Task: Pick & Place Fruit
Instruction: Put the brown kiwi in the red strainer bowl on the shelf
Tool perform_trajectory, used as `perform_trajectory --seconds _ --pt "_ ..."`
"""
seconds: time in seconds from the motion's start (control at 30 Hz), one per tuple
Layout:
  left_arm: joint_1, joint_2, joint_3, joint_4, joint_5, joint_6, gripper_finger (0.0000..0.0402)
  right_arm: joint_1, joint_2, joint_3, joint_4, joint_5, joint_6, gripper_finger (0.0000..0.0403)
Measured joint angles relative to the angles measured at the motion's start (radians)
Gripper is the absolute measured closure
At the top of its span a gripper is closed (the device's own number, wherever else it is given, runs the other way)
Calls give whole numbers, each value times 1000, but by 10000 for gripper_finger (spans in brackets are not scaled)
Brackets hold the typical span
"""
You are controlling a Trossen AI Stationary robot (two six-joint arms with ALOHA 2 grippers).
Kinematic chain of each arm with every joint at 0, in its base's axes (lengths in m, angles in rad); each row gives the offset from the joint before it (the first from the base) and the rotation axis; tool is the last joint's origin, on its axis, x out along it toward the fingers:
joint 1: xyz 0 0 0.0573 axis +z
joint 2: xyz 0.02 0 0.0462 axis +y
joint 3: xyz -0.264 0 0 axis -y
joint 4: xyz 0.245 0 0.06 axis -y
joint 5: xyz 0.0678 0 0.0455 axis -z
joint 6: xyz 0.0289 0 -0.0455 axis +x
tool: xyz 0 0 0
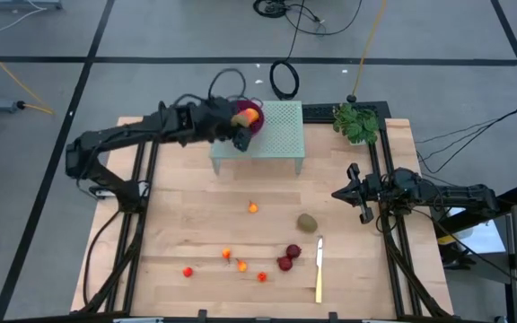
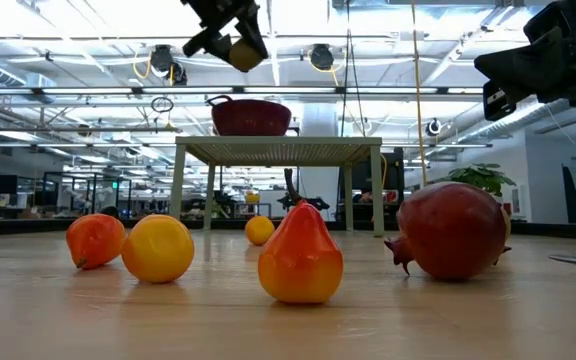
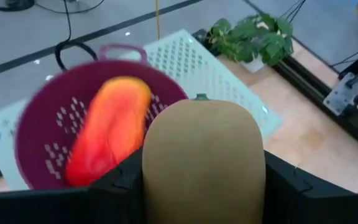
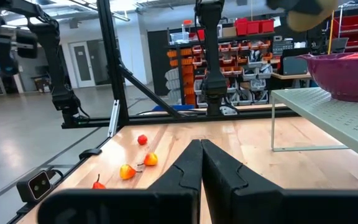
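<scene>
purple bowl (image 3: 48,134) — red-orange fruit (image 3: 107,137) inside | left hand (image 3: 197,186) (holding kiwi (image 3: 204,162))

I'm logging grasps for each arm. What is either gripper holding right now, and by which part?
The left gripper holds a brown kiwi by its two sides, above the purple bowl. The right gripper is shut on nothing.

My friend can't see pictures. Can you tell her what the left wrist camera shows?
The left gripper holds a brown-green kiwi just above a purple bowl, which already has a long red-orange fruit inside. The bowl sits on a pale green perforated stand, with a leafy plant behind.
</scene>
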Motion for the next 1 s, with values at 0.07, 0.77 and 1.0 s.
perform_trajectory --seconds 0.07,0.77,1.0 --pt "40 0 0 22 43 23 203 0 0 0 0 0 0 403" --pt "220 102 1 56 79 288 203 0 0 0 8 1 0 403" --pt "222 146 1 73 38 404 203 0 0 0 8 2 0 403"
